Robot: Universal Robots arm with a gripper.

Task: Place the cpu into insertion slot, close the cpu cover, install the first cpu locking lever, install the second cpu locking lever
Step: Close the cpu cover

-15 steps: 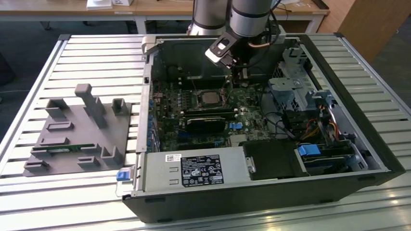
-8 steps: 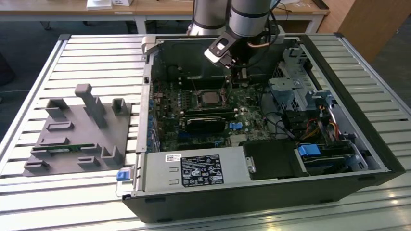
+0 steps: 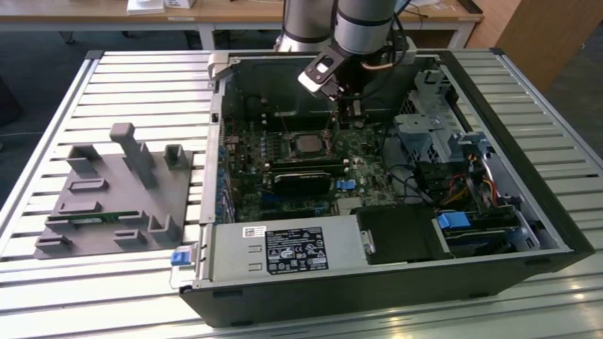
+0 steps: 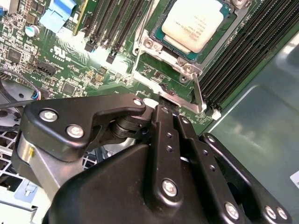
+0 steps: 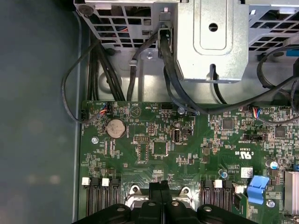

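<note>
**Gripper lowered to the right-hand edge of the socket, cpu seated**

The arm is seen coming down from the far side of the table [image 3: 141,92] into the open computer case [image 3: 377,296]. The gripper [image 3: 351,121] is pointed down at the motherboard [image 5: 159,149]. The gripper is placed just beyond the right-hand edge of the socket, as seen in the exterior view. In both wrist views the two black fingers [image 4: 161,122] are drawn together with no gap between them. The gripper [image 4: 164,103] is set right at a silver bar beside the socket. Whether that bar is pinched cannot be told.

The cpu [image 4: 196,21] is shown as a flat square chip with a dull, pale silver-grey top. It is seated in the insertion slot [image 4: 172,44], about mid-board in the case. The cpu cover [image 4: 163,56], a thin silver frame, is laid around it, so that the chip's top is seen through the window.

The chip is laid flat with its metal face turned up toward the case opening. No long axis can be given for so square a piece. Its edges are lined up with the socket frame and with the long black memory slots [image 4: 243,46] beside it. A thin locking lever [image 4: 198,91] is run along the socket side nearest the gripper's fingertips. A grey fixture [image 3: 113,198] is set on the table at the exterior view's left, well apart from the case.
</note>
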